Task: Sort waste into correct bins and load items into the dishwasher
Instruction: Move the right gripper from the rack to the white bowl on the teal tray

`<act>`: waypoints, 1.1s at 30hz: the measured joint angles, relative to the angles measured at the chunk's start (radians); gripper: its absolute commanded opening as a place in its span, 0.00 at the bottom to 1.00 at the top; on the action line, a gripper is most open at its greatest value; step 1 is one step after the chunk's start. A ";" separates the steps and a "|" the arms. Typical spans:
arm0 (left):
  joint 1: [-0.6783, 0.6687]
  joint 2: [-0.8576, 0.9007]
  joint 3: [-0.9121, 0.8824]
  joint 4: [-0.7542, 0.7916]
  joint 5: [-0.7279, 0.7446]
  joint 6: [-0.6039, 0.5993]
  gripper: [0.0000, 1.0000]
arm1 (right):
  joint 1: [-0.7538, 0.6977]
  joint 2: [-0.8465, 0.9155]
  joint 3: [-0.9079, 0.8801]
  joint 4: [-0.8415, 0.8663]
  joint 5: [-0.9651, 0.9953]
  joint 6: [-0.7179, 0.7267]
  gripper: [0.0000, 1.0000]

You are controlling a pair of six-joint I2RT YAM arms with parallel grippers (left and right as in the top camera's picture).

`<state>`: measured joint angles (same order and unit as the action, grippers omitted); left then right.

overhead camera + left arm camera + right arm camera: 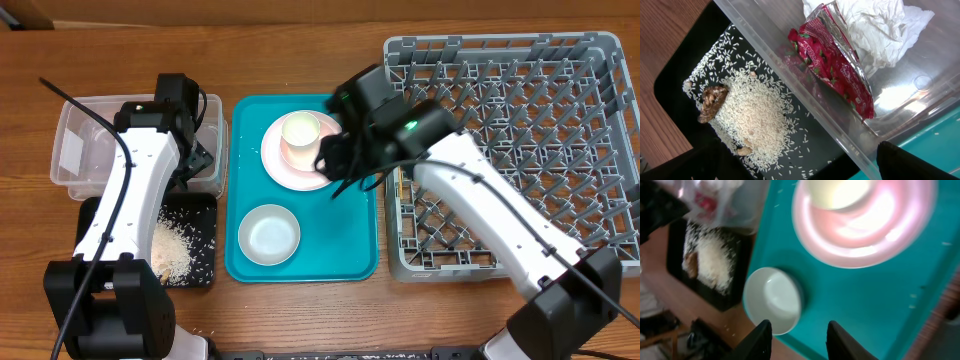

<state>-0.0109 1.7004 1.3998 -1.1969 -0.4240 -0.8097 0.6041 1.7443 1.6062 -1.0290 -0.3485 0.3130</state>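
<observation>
Step in hand: waste looks sorted; loading the dishes into the rack (510,140) comes next, and none sits in it yet.
Waste: napkin (875,30) and wrapper (837,65) lie in the clear tub (80,145); rice (752,117) with brown scraps lies in the black tray (200,270).
Dishes: all on the teal tray (355,255), at 9 o'clock from the rack. Cream cup (300,135) stands on the pink plate (280,165) at the tray's 12 o'clock; white bowl (268,235) at its 6 o'clock.
Right gripper (799,335): fingers apart, nothing between them; it hangs above the teal tray, just at 3 o'clock of the plate, touching no dish that I can see.
Left gripper (800,165): jaws wide apart, empty, over the edge where tub meets black tray.
Next move, my judgement: the right arm must come down on the white bowl, close, lift, and carry toward 3 o'clock into the rack's pegs.
Care: cup sits loose on the plate, so taking the cup before the plate seems safer.
</observation>
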 measured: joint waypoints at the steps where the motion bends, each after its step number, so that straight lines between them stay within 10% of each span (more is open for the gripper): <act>1: 0.000 0.000 0.000 0.000 0.000 0.000 1.00 | 0.029 0.000 0.000 0.011 -0.005 0.000 0.38; 17: 0.000 0.000 0.000 0.000 0.000 0.000 1.00 | 0.417 0.092 0.000 0.167 0.135 0.000 0.38; 33: 0.000 0.000 0.000 0.000 0.000 0.000 1.00 | 0.490 0.211 -0.011 0.270 0.182 0.000 0.37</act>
<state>-0.0109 1.7004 1.3998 -1.1969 -0.4240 -0.8097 1.0939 1.9556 1.5955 -0.7589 -0.1669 0.3134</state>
